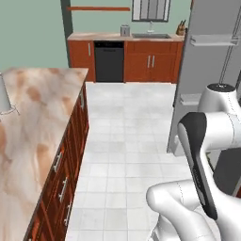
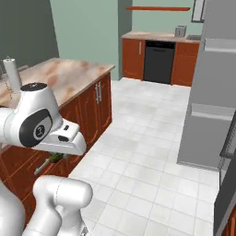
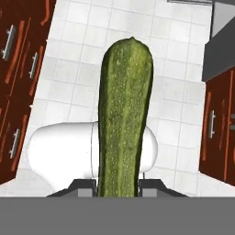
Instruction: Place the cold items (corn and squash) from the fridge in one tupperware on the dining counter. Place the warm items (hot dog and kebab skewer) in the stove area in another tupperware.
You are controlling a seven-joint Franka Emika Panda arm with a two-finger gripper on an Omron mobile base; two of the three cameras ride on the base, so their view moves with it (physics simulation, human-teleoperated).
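Observation:
In the hand view, the squash [image 3: 125,119] is a long speckled green vegetable that stands lengthwise between my fingertips [image 3: 85,184]. My gripper [image 3: 118,186] is shut on its lower end, and the white floor lies far below. In the right base view, a bit of the green squash [image 2: 55,158] pokes out under my hand, beside the red-brown base of the dining counter [image 2: 69,76]. The marbled top of the dining counter [image 1: 33,122] runs along the left. The grey fridge [image 1: 207,66] stands at the right, with its door toward me.
A white upright cylinder [image 2: 12,73] stands on the dining counter. White tiled floor [image 1: 127,141] stretches between the counter and the fridge [image 2: 214,97]. Red-brown cabinets with a black appliance [image 1: 109,61] and a sink [image 1: 150,36] line the back wall.

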